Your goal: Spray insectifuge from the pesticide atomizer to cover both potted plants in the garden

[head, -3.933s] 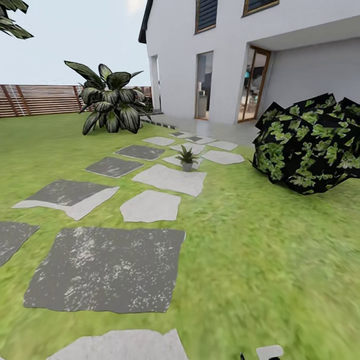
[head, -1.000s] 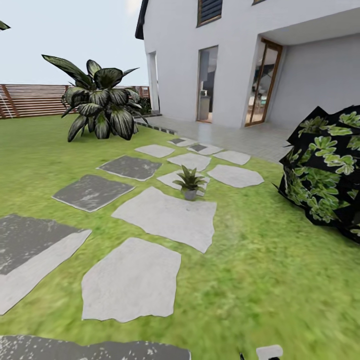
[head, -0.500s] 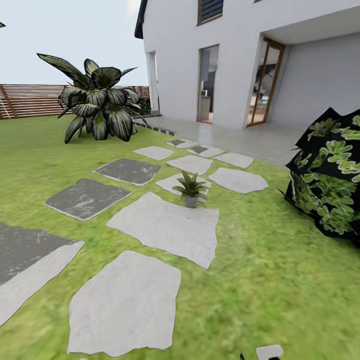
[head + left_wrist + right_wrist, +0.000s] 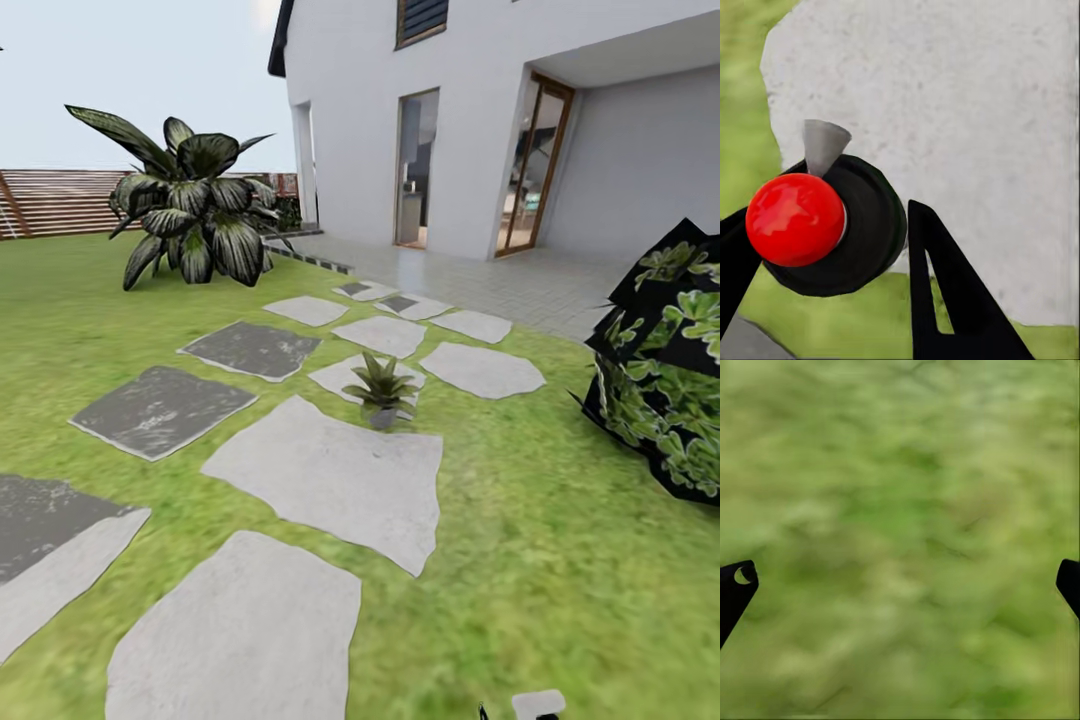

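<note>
One potted plant (image 4: 382,385), a small rosette of pointed green leaves in a little grey pot, stands on a pale stepping stone (image 4: 335,475) in the middle of the garden lawn (image 4: 530,560). In the left wrist view the pesticide atomizer (image 4: 795,220) shows a red round cap, a black body and a grey cone nozzle. My left gripper (image 4: 825,232) is shut on it, with a black finger on either side, above a pale stone and grass. My right gripper (image 4: 904,585) hangs open over bare grass, its fingertips far apart.
A big dark broad-leaved shrub (image 4: 190,215) stands at the back left before a brown slatted fence (image 4: 60,200). A dark leafy bush (image 4: 665,380) bulks at the right. The white house (image 4: 480,110) with glass doors and a paved terrace lies ahead. Dark and pale stepping stones cross the lawn.
The whole head view has shifted: the camera has come closer to the small potted plant, which now looks larger and lower, while the bush has slid toward the right edge.
</note>
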Motion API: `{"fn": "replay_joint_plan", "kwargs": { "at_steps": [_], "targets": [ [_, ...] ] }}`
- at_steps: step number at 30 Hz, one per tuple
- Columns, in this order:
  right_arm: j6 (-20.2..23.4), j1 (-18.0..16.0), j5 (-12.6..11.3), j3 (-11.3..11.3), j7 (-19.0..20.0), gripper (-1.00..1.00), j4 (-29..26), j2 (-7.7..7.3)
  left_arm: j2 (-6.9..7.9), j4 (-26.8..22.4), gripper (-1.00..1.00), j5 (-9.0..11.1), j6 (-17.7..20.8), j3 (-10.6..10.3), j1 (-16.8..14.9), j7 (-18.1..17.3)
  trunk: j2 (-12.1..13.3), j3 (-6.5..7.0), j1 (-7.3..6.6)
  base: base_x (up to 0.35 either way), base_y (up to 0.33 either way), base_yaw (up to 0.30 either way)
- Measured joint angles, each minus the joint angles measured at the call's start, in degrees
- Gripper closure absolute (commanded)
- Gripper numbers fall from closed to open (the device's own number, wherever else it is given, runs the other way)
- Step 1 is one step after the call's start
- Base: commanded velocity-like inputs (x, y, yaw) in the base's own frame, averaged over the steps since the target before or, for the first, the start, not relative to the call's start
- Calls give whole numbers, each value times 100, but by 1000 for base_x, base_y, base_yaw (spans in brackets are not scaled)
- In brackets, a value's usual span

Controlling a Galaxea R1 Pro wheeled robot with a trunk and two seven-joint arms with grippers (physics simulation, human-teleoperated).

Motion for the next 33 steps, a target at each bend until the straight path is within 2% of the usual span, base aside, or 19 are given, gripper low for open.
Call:
{"fn": "replay_joint_plan", "kwargs": {
  "at_steps": [21,33],
  "targets": [
    [-3,0,0,0,-1,-100,0,0,0,0,100,0,1,1,3,1,0,-123,0,292,-145,0],
    [1,0,8,0,0,-100,9,-14,-9,-5,100,-1,1,0,0,-1,0,-132,0,284,-162,0]
  ]
}}
